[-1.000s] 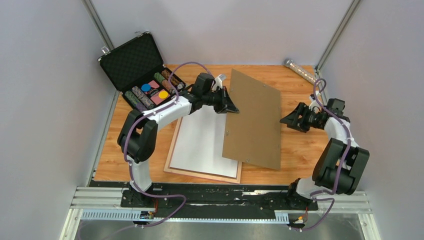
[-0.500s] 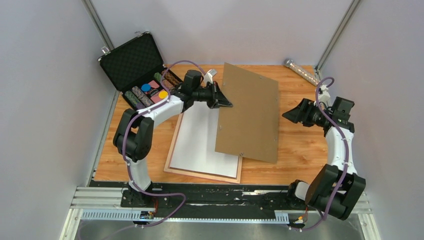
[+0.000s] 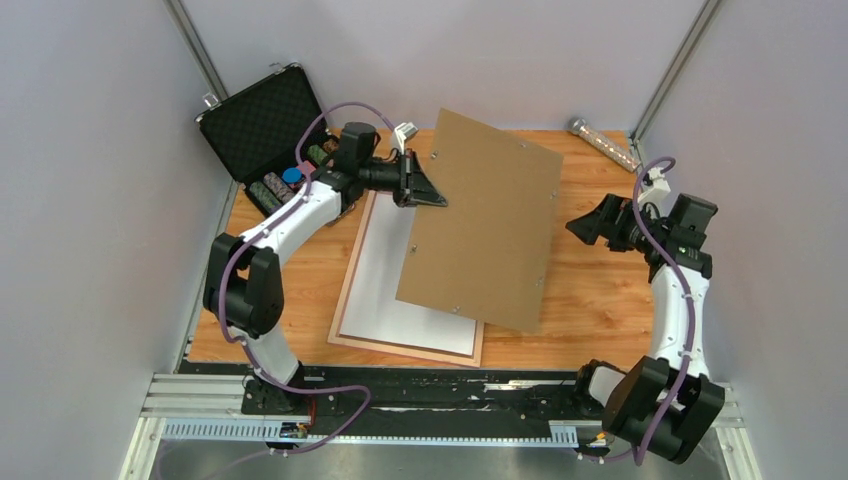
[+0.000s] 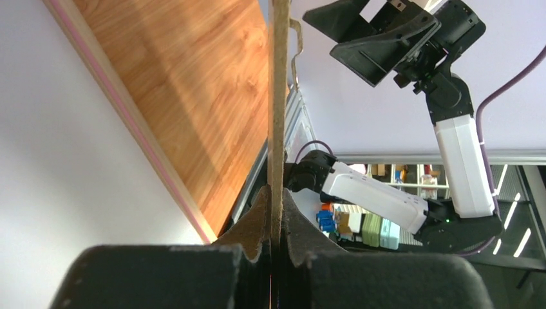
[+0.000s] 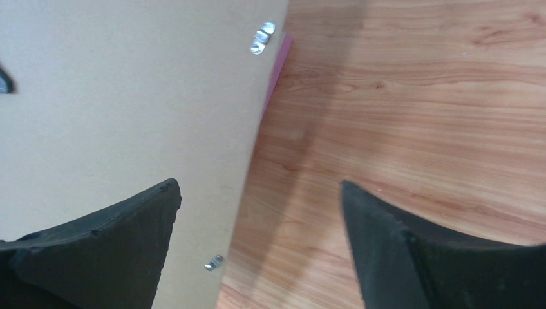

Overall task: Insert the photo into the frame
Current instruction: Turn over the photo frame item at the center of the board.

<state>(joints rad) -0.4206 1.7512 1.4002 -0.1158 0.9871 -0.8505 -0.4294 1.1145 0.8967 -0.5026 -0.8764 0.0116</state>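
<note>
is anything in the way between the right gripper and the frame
Yes. The brown backing board, pinched at its edge by the left gripper, hangs tilted over the frame's right side, between it and the open right gripper. The frame's left side is uncovered.

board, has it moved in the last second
Yes. The board has shifted left and toward the far edge, covering more of the frame.

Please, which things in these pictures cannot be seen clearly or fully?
- Top view: the brown board, held by the left pincer, covers the right part of the frame and of the white sheet in it.
- No view shows any print on that sheet.
- Top view: the left arm hides part of the open case.
</note>
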